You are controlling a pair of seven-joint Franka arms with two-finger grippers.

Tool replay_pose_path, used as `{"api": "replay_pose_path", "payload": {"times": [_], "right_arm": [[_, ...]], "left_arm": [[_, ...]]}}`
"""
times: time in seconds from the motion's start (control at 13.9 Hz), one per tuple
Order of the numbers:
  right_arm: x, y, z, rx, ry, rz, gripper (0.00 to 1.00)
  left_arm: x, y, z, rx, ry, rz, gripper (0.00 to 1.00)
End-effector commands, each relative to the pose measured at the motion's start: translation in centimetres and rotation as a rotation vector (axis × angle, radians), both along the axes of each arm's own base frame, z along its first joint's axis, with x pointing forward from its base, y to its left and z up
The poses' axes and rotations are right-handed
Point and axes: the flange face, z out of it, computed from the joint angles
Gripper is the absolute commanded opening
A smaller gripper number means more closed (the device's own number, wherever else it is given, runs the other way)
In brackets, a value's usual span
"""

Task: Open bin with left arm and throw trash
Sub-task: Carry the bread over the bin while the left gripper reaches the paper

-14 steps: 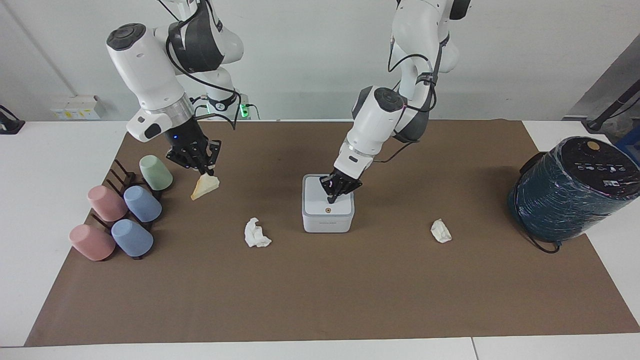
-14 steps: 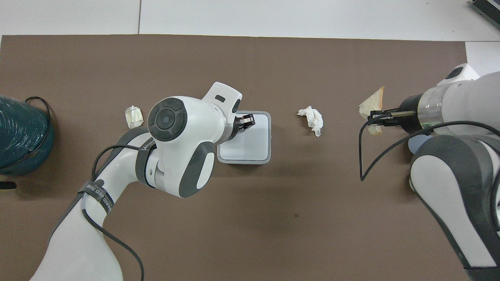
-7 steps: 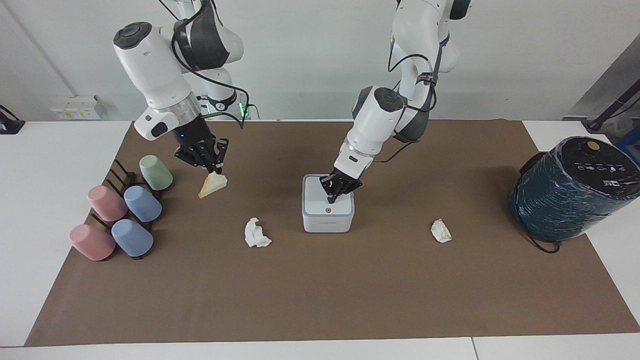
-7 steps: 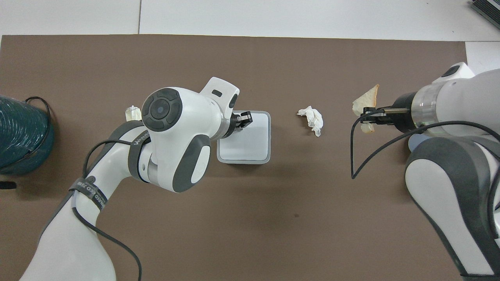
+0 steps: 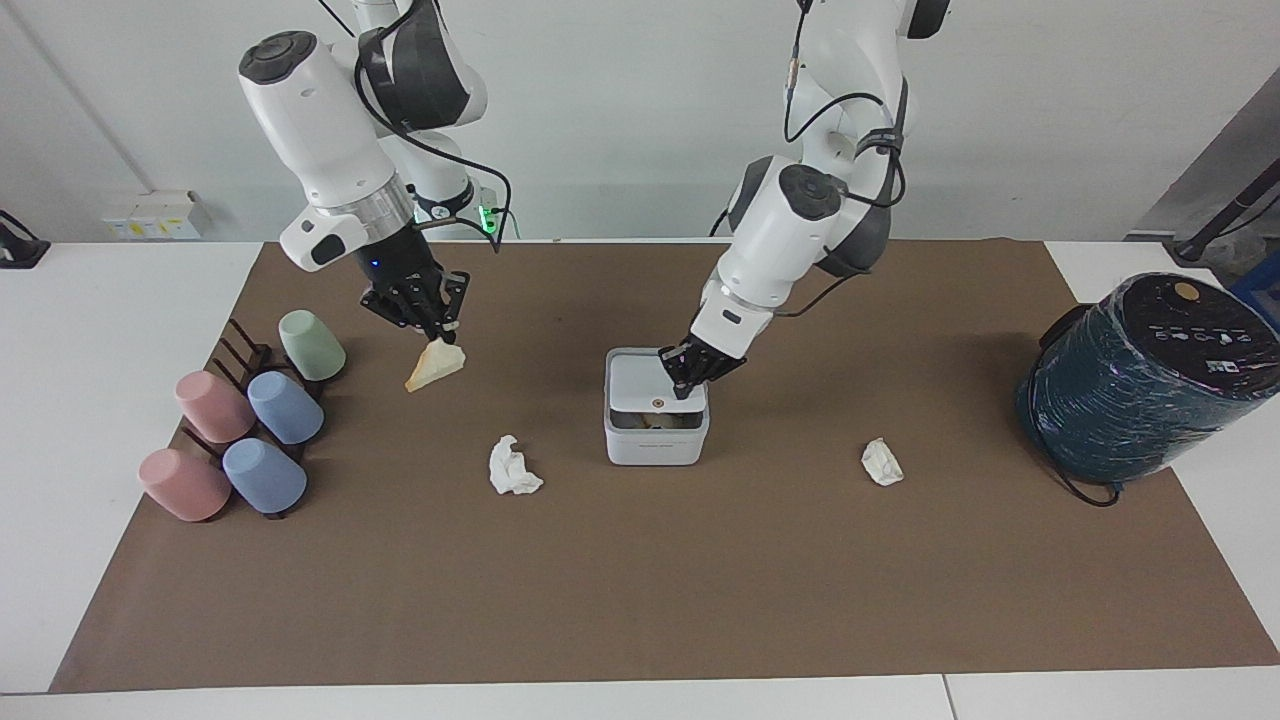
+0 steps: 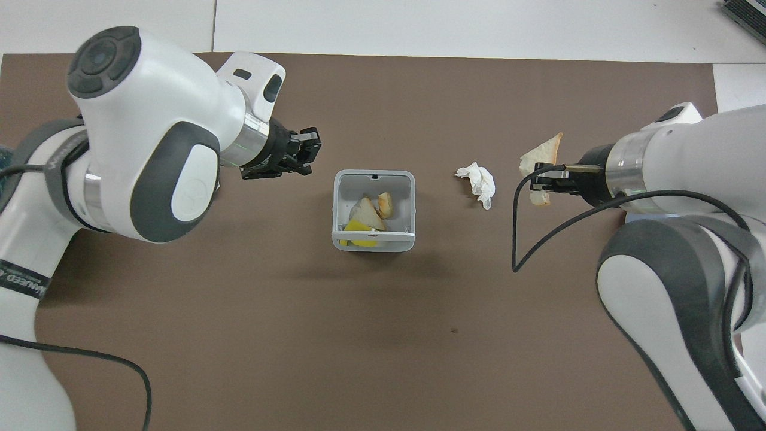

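Observation:
The small white bin [image 5: 656,440] stands mid-mat with its lid [image 5: 648,385] tilted up. The overhead view shows the bin [image 6: 338,203] open, with bread-like scraps and something yellow inside. My left gripper [image 5: 688,385] is shut and empty in the air clear of the bin, toward the left arm's end; it also shows in the overhead view [image 6: 306,152]. My right gripper [image 5: 437,335] is shut on the tan bread slice [image 5: 435,365] and holds it above the mat beside the cups; both show from overhead, the gripper [image 6: 547,179] and the slice [image 6: 541,157]. Two paper wads [image 5: 514,467] [image 5: 881,462] lie on the mat either side of the bin.
Several pastel cups [image 5: 285,407] lie on a dark rack at the right arm's end. A big dark-teal wrapped cylinder [image 5: 1140,380] stands at the left arm's end. In the overhead view one wad [image 6: 479,181] shows and my left arm hides the other.
The bin's lid has sprung up from flat. My left gripper rose off the lid and shifted toward the left arm's end. My right gripper carried the bread slice a little toward the bin.

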Motion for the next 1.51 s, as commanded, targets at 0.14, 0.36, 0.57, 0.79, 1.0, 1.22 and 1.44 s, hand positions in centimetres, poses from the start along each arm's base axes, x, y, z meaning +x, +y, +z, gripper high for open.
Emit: {"api": "replay_pose_path", "payload": {"times": [0.14, 0.36, 0.57, 0.79, 1.0, 1.22, 1.44], "right_arm": [[1.6, 7.1, -4.2, 0.09, -0.047, -0.011, 0.0], [2.4, 11.4, -7.9, 0.097, -0.077, 0.078, 0.0], [1.7, 15.7, -10.4, 0.102, -0.062, 0.215, 0.0], [1.4, 16.5, -11.9, 0.131, -0.007, 0.212, 0.0], [1.5, 18.1, -12.7, 0.21, 0.039, 0.18, 0.0], [0.7, 19.6, -12.6, 0.248, 0.07, 0.151, 0.0], [0.4, 19.8, -13.2, 0.247, 0.092, 0.133, 0.12]], "left_arm": [[1.0, 5.8, 1.4, 0.076, 0.002, -0.046, 0.0], [1.8, 9.3, 1.0, 0.16, -0.026, -0.086, 0.22], [2.1, 12.5, -0.1, 0.198, -0.046, -0.113, 0.66], [1.1, 14.7, -2.8, 0.217, -0.107, -0.113, 0.78], [-0.1, 16.2, -6.1, 0.218, -0.153, -0.116, 0.77], [-0.2, 17.2, -8.5, 0.221, -0.199, -0.112, 0.75], [0.4, 17.8, -12.9, 0.229, -0.21, -0.093, 0.75]]}}
